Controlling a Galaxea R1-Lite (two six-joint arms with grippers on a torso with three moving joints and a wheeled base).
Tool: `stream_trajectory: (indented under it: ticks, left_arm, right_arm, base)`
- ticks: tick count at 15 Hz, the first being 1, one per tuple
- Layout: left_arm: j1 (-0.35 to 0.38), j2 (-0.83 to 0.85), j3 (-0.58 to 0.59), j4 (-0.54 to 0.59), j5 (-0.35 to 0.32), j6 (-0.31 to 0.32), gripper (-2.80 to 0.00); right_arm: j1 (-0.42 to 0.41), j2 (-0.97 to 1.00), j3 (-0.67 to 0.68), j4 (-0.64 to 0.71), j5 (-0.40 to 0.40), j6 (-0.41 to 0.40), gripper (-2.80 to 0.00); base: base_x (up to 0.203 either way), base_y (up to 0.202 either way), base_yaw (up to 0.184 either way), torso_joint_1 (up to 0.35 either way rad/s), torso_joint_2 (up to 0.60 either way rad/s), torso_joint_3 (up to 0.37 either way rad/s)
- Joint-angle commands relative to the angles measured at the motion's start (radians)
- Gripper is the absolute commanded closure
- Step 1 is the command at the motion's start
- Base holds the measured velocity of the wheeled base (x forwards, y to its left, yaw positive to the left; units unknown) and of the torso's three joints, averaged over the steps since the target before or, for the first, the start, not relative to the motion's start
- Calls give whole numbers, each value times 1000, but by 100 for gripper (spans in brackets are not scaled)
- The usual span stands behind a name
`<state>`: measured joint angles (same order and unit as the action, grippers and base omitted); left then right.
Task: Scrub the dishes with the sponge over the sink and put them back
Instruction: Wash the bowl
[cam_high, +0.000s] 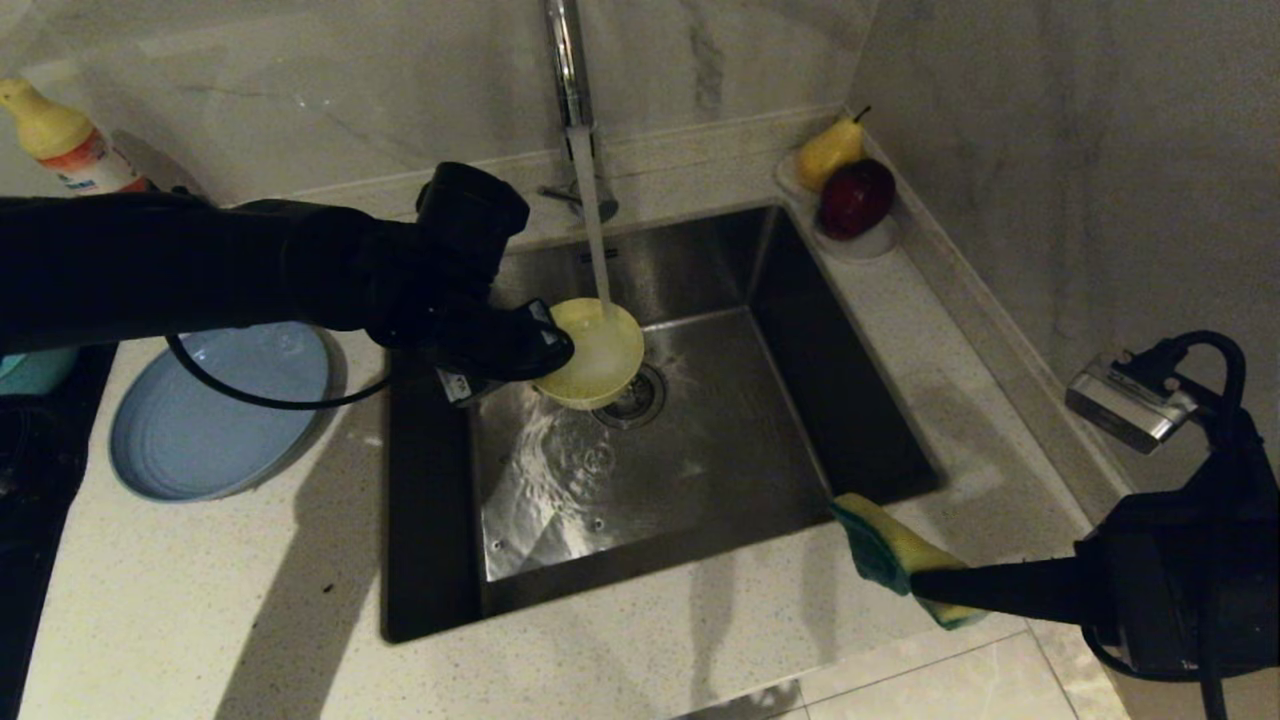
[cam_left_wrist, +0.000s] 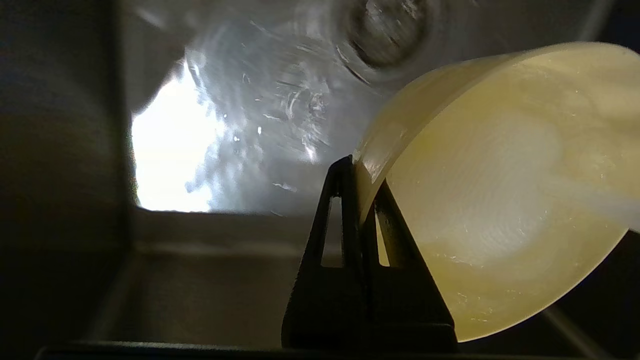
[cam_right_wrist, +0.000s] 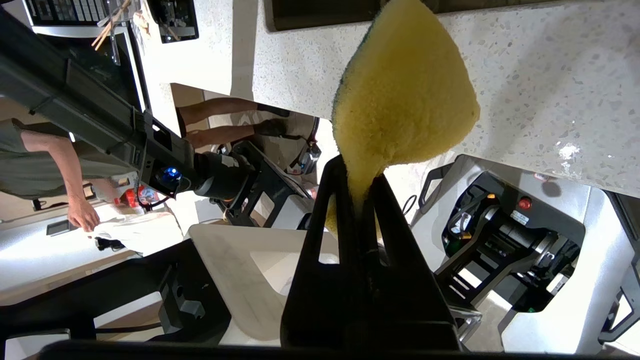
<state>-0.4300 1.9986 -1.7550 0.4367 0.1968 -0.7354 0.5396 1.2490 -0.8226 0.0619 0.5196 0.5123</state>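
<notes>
Right gripper jaws pinch the sponge beside the sink, while left gripper jaws clamp the pale yellow bowl rim under the tap stream; risk: wet rim slips from that thin edge grip.

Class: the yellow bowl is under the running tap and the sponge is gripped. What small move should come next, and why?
Probably bring the right hand with the sponge over the sink to the yellow bowl: the left hand holds it wetted under the tap, while the sponge hangs beyond the sink's rim.
</notes>
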Motion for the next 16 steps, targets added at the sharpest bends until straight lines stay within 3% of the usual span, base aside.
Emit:
stream_trajectory:
  ticks: [1,3,5,8,10,12,16]
  left_arm:
    - [2,-46,30,-1,121,4,0]
    - [18,-94,33,-15,186,42,0]
    - [27,-144,34,-82,200,100,0]
    - [30,-183,44,-214,278,255,0]
    - [30,-190,94,-330,310,322,0]
    - [31,-215,204,-506,318,415,0]
    - [32,-253,451,-1025,318,726,0]
  right_arm:
    - [0,-2,0,1,2,3,0]
    - [1,-2,2,-1,5,2,0]
    - [2,1,6,-9,14,0,0]
    - [0,9,8,-19,25,2,0]
    - [-3,15,10,-19,25,1,0]
    - [-10,15,8,-20,25,0,0]
    - [-10,29,-3,-20,27,-2,0]
  base:
    - [0,0,0,0,0,0]
    - [0,0,0,0,0,0]
    - [0,0,0,0,0,0]
    - [0,0,0,0,0,0]
    - [0,0,0,0,0,0]
    - [0,0,0,0,0,0]
    - [0,0,0,0,0,0]
